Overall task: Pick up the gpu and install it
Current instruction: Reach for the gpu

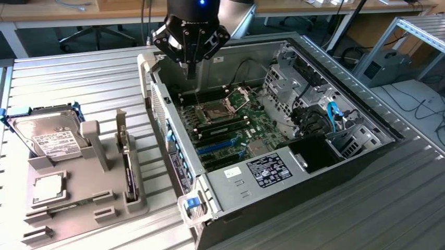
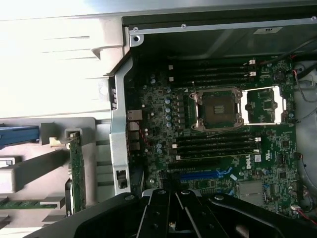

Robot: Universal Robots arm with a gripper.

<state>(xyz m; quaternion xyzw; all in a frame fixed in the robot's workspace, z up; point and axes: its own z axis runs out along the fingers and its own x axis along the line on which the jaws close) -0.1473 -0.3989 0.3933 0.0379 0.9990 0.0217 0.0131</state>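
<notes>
Gripper [image 1: 191,74] hangs over the rear-wall end of the open computer case [image 1: 161,112], fingers pinched together on nothing. The gpu [image 1: 126,156] sits well apart from it, off to the exterior view's left and closer to the tabletop's [image 1: 83,78] near edge. It stands on edge in a slot of the grey tray [image 1: 76,205] beside the hard drive [image 1: 49,138], long axis running near-to-far, while the blue slots [image 1: 219,146] inside the case sit bare.

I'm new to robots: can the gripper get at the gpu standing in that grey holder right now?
Probably yes: the gpu stands on edge in the holder, top edge uncovered, beside the open computer case under the gripper, whose fingers are shut.
</notes>
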